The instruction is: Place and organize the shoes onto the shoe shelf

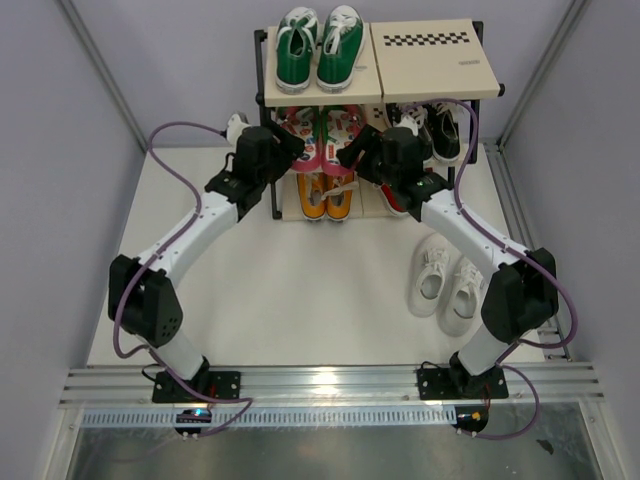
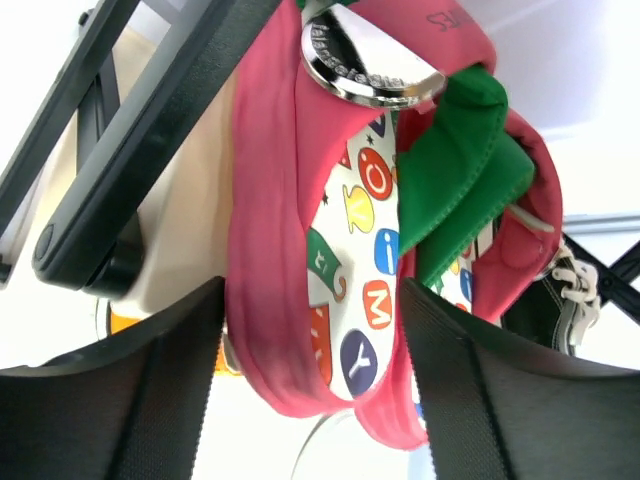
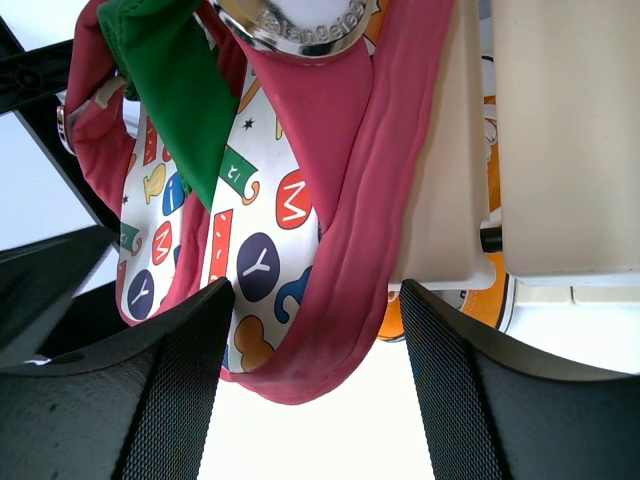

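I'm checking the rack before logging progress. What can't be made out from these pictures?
- Top view: the shoe shelf, lower right tiers, mostly covered by the right arm; only part of the black sneakers shows.
- Top view: the orange sneakers, far halves, under the tiers above.
- Wrist views: whether the left gripper or right gripper presses the pink flip-flops; fingers straddle them, contact unclear.

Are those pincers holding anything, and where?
The left pincer is open, only straddling one pink flip-flop across its heel. The right pincer straddles the heel of the other flip-flop; whether it grips cannot be told.
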You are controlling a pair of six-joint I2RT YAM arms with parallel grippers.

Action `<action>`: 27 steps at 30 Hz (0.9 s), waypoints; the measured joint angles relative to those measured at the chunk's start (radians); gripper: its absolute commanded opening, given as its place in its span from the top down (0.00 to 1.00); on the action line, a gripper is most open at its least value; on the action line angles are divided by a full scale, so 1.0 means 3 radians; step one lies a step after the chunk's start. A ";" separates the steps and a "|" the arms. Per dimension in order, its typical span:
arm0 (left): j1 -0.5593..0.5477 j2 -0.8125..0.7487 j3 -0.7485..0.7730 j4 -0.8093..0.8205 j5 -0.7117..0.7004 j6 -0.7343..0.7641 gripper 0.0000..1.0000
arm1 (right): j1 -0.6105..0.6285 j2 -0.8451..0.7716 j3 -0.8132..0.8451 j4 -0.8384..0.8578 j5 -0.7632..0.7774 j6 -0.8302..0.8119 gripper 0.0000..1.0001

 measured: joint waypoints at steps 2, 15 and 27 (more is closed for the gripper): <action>-0.0001 -0.0061 -0.0018 -0.0023 0.0022 0.0038 0.11 | 0.0000 0.0000 0.0000 -0.0001 0.0000 0.0001 0.29; -0.0001 -0.0301 -0.0237 -0.0301 0.0020 0.0100 0.15 | -0.0001 -0.0015 0.0000 -0.0001 0.0027 0.0045 0.48; -0.0001 -0.0590 -0.0556 -0.0375 -0.0004 0.0116 0.16 | -0.0001 0.0001 0.0058 -0.0045 0.0074 0.0062 0.52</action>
